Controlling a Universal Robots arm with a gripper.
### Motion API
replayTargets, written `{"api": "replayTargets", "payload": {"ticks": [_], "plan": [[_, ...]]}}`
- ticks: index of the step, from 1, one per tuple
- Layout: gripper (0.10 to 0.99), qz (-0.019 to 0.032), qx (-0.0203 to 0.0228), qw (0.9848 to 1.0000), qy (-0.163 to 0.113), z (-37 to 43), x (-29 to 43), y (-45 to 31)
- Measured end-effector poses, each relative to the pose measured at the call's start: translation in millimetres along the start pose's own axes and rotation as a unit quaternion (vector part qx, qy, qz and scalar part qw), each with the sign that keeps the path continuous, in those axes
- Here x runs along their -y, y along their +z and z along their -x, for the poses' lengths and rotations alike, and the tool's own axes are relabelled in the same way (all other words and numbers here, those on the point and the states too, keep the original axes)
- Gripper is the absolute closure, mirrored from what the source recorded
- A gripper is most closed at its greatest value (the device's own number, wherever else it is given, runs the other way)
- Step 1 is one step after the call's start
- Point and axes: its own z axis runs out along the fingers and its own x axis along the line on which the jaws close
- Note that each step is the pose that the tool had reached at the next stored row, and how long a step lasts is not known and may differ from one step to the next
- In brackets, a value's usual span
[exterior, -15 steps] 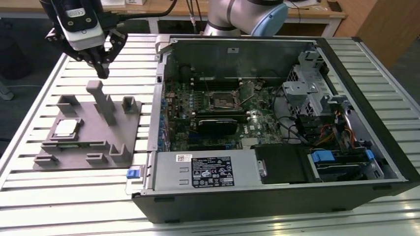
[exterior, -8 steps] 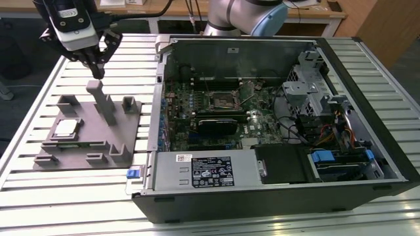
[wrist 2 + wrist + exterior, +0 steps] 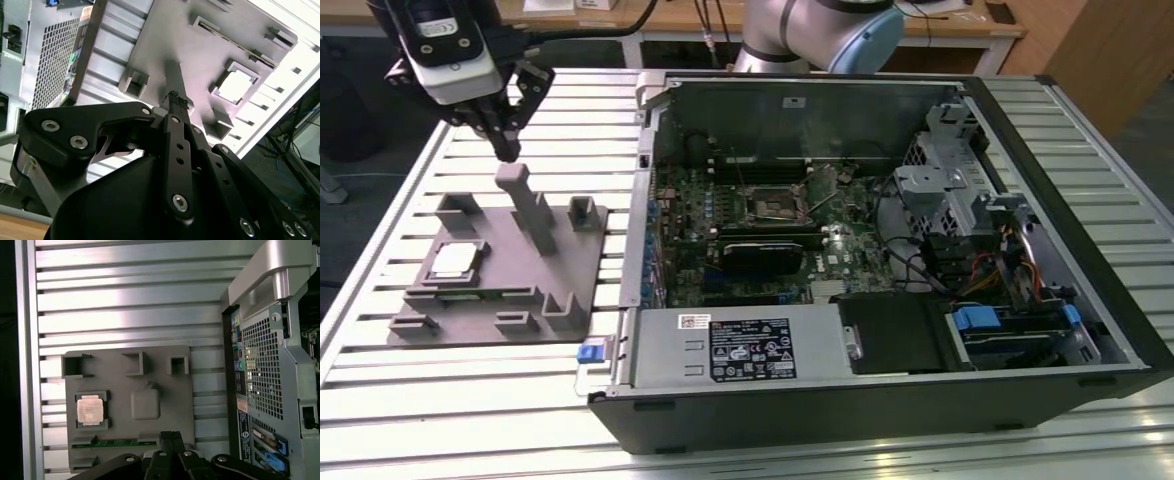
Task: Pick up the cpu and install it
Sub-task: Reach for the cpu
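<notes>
Above grey fixture (image 3: 568,266) | end effector (image 3: 508,153) closed, empty | cpu (image 3: 454,262) in fixture pocket, well apart

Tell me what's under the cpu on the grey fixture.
The cpu sits in a raised square pocket of the grey fixture plate, which lies on the slatted table. The chip covers the pocket's floor.

The count runs: one cpu (image 3: 451,262), one grey fixture plate (image 3: 507,275), one tall post (image 3: 528,205) standing on that plate, and one green circuit strip (image 3: 115,442) (seen along the plate's edge in the first wrist view). Add to these one open computer case (image 3: 854,415), one slatted table (image 3: 454,400) and one gripper (image 3: 508,152).
</notes>
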Motion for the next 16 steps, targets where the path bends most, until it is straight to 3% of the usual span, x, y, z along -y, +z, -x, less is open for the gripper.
{"api": "replayTargets", "payload": {"ticks": [16], "plan": [[0.980, 0.0000, 0.0000, 1.0000, 0.000, -26.1, 2.1, 2.2]]}}
